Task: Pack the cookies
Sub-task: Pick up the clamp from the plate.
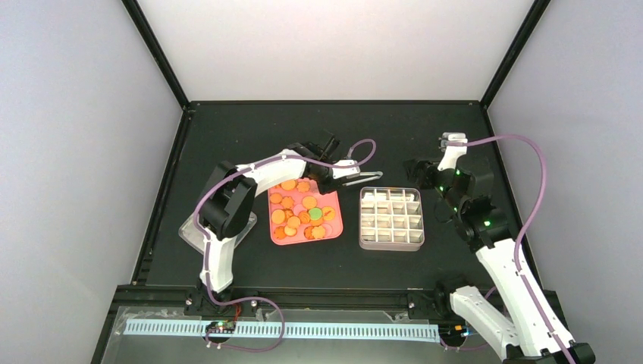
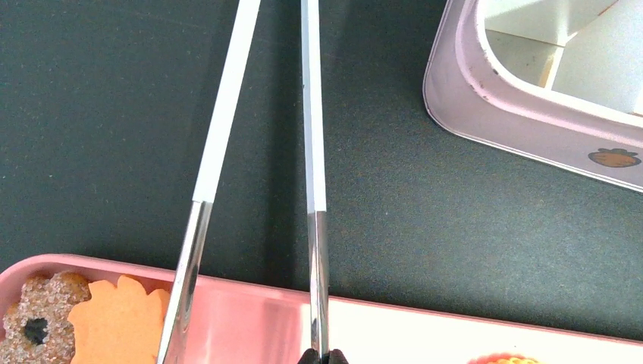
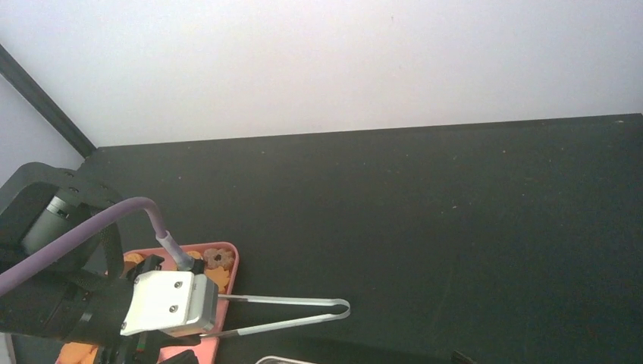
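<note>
We hold the tongs [image 1: 360, 183] clamped in our left gripper [image 1: 327, 176] at the tray's [image 1: 340, 227] far corner, probably to carry the cookies [image 1: 303, 216] lying there to the box [image 1: 390, 246], while our right gripper [image 1: 414, 166] hangs open, empty.

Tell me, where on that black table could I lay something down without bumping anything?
Free: the wide far strip of table behind the pink tray and divided box, and the near strip in front of both. Crowded: the narrow gap between them, with the tongs at its far end.
</note>
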`<state>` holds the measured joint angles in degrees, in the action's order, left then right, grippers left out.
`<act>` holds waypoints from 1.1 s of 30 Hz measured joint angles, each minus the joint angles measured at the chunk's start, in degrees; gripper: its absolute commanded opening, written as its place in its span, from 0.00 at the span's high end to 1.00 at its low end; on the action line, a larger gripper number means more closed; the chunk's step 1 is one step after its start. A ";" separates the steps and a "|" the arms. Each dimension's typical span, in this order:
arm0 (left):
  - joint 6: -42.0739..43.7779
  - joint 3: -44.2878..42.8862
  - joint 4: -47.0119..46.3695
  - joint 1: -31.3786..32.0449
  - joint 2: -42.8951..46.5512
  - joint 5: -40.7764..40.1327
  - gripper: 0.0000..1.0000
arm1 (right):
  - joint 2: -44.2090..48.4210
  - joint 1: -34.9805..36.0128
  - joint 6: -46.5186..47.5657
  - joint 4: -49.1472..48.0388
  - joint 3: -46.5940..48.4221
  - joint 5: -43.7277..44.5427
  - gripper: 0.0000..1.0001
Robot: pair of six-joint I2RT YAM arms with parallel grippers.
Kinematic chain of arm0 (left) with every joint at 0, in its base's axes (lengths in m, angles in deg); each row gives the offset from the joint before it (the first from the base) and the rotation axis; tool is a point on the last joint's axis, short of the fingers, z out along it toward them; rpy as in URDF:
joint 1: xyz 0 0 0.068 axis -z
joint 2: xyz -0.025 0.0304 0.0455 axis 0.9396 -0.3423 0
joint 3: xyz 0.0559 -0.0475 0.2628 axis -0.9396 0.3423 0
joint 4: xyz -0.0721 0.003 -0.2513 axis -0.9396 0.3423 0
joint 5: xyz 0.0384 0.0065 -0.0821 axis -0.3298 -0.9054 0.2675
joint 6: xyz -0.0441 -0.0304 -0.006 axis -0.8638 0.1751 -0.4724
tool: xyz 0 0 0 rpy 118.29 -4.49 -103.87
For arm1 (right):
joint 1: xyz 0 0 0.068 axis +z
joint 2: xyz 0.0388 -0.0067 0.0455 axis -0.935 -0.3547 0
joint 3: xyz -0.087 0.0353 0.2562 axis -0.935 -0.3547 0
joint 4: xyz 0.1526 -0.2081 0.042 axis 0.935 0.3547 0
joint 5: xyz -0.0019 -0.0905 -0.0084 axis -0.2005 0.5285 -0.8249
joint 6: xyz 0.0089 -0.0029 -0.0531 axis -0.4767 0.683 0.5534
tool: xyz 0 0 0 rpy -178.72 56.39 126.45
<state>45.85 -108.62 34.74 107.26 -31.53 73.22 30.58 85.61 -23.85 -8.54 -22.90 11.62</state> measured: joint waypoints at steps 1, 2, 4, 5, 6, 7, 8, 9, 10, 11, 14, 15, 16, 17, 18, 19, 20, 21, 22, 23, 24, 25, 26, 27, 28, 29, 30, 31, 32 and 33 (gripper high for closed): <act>-0.07 0.07 -0.02 0.00 0.04 -0.15 0.98 | 0.04 0.00 0.04 0.26 0.02 -0.02 0.13; -0.24 0.15 -0.02 0.00 0.13 -0.33 0.99 | 0.13 0.00 0.17 0.52 0.02 -0.02 0.13; -0.50 0.28 0.04 0.02 0.33 -0.59 0.98 | 0.24 0.00 0.24 0.83 0.02 -0.04 0.13; -0.63 0.37 0.15 0.02 0.52 -0.70 0.98 | 0.28 0.00 0.33 0.96 0.07 -0.04 0.13; -0.76 0.46 0.31 0.02 0.83 -0.83 0.99 | 0.28 0.00 0.46 1.16 0.15 -0.04 0.13; -0.83 0.50 0.61 0.02 1.29 -0.83 0.99 | 0.31 0.00 0.63 1.31 0.28 -0.04 0.13; -0.85 0.55 0.83 0.00 1.79 -0.81 0.99 | 0.31 0.00 0.74 1.46 0.42 -0.07 0.14; -0.85 0.66 1.14 0.02 2.43 -0.79 0.98 | 0.31 0.00 0.85 1.57 0.57 -0.07 0.14; -0.87 0.85 1.44 0.02 3.21 -0.72 0.98 | 0.31 0.00 0.90 1.62 0.70 -0.09 0.14; -0.87 1.03 1.86 0.00 4.04 -0.63 0.98 | 0.31 0.00 0.94 1.64 0.90 -0.15 0.14; -0.87 1.55 2.38 0.02 6.16 -0.48 0.99 | 0.39 0.00 1.05 1.64 1.07 -0.46 0.15; -0.87 2.03 2.25 0.02 6.67 -0.52 0.98 | 0.42 0.00 1.07 1.66 1.07 -0.48 0.15; -0.87 2.67 2.10 0.02 7.17 -0.59 0.98 | 0.42 0.00 1.07 1.68 1.07 -0.50 0.15; -0.85 3.26 1.92 0.00 7.28 -0.72 0.98 | 0.39 0.00 1.07 1.70 1.07 -0.55 0.15; -0.85 3.82 1.86 0.02 7.30 -0.98 0.98 | 0.42 0.00 1.07 1.73 1.07 -0.57 0.15; -0.87 4.57 1.68 0.02 7.28 -1.31 0.98 | 0.42 0.00 1.07 1.73 1.07 -0.66 0.15; -0.87 5.25 1.64 0.02 7.23 -1.70 0.98 | 0.42 0.00 1.07 1.73 1.07 -0.72 0.15; -0.90 5.90 1.62 0.02 7.23 -2.14 0.99 | 0.42 0.00 1.09 1.75 1.09 -0.81 0.15; -0.90 6.40 1.57 0.02 7.21 -2.49 0.98 | 0.42 0.00 1.09 1.75 1.09 -0.92 0.15; -0.90 6.73 1.53 0.02 7.13 -2.80 0.99 | 0.42 0.00 1.09 1.75 1.09 -1.01 0.15; -0.92 6.95 1.42 0.02 7.08 -3.19 0.95 | 0.42 0.00 1.09 1.75 1.09 -1.09 0.15; -0.92 7.02 1.40 0.02 6.84 -3.45 0.90 | 0.42 0.00 1.09 1.75 1.09 -1.16 0.15; -0.98 7.02 1.11 0.02 6.56 -3.80 0.85 | 0.42 0.00 1.09 1.75 1.09 -1.29 0.15; -0.92 7.02 0.85 0.02 6.27 -4.13 0.82 | 0.42 0.00 1.09 1.75 1.09 -1.40 0.15; -1.03 7.02 0.59 0.02 5.90 -4.48 0.81 | 0.39 0.00 1.09 1.75 1.09 -1.51 0.15; -1.11 6.97 0.48 0.02 5.53 -4.68 0.79 | 0.39 0.00 1.09 1.75 1.09 -1.57 0.15; -1.18 6.91 0.44 0.04 5.09 -4.90 0.76 | 0.39 0.00 1.09 1.77 1.09 -1.60 0.15; -1.27 6.78 0.46 0.04 4.52 -4.98 0.73 | 0.39 0.00 1.09 1.75 1.09 -1.62 0.15; -1.29 6.67 0.42 0.09 4.11 -5.05 0.69 | 0.39 0.00 1.07 1.77 1.09 -1.64 0.15; -1.31 6.54 0.44 0.09 3.69 -5.11 0.67 | 0.39 0.00 1.07 1.79 1.09 -1.66 0.15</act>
<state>44.54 -102.09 35.17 107.35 -27.84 68.10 30.97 85.61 -22.78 -6.75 -21.81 9.96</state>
